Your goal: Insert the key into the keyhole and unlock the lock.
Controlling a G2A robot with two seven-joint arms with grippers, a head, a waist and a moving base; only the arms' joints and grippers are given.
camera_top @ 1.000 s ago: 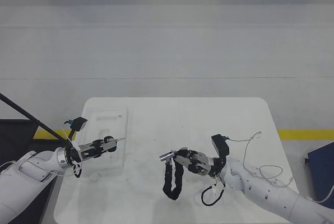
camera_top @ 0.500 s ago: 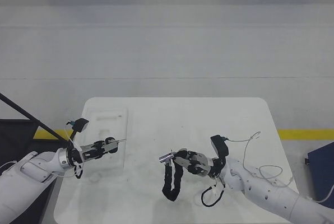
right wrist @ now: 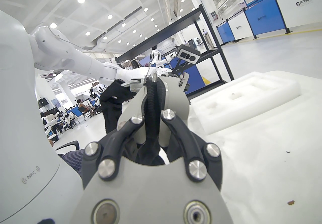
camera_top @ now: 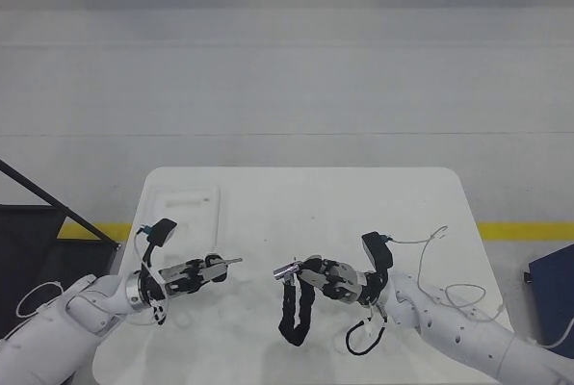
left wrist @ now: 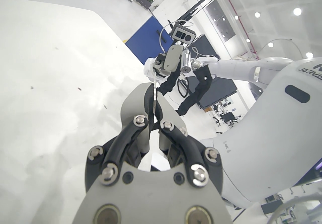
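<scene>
Key (camera_top: pixel 231 260) pinched in the closed left gripper (camera_top: pixel 212 264), blade aimed lengthwise at the lock (camera_top: pixel 287 270) (keyhole (left wrist: pixel 184 69) facing it), which the right gripper (camera_top: pixel 313 273) clamps above the table (camera_top: pixel 412 212); tip near, not touching.

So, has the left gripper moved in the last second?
Yes. The left gripper, shut on the key, has moved level above the table toward the lock.
</scene>
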